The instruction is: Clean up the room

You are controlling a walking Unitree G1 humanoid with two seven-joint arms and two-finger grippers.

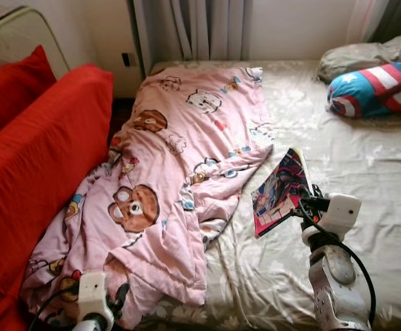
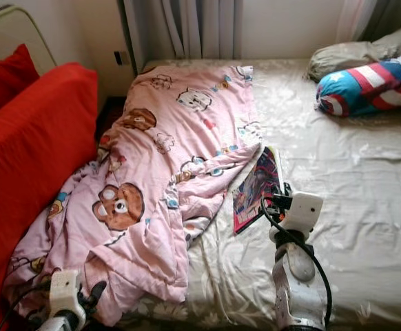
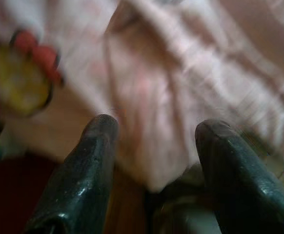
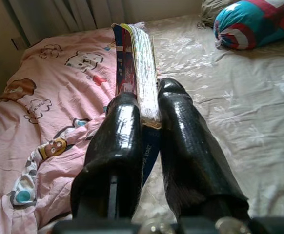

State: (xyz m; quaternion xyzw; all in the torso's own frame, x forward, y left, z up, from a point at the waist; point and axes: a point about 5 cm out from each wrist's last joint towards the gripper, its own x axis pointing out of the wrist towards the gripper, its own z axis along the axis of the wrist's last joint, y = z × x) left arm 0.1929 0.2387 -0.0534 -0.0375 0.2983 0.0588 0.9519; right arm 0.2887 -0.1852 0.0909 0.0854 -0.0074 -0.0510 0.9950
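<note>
The right hand (image 4: 149, 105) has the thin, brightly printed comic book (image 1: 280, 191) pinched by its lower edge, fingers clamped on the page block, and holds it tilted well above the beige floral bedsheet (image 1: 366, 179), right beside the rumpled pink cartoon-print blanket (image 1: 180, 179). So the step looks like a pick-up: the book is off the bed and needs a home. The next move calls for carrying it clear of the bed to a shelf or counter, keeping the grip firm, since a floppy book held by one edge could sag or slide out.

Down at the near left, the left hand (image 3: 154, 161) hovers at the blanket's near edge with its fingers spread apart, nothing between them; that close-up is blurry, so whether it touches the cloth is hard to say.

Around it: a red cushioned sofa (image 1: 42, 165) along the left, grey curtains (image 1: 193, 27) at the far wall, and a blue, red and white star-patterned bolster pillow (image 1: 376, 88) at the far right, against a grey pillow (image 1: 355, 58). The blanket itself, sprawled across the left half of the bed, looks like the bigger job waiting.
</note>
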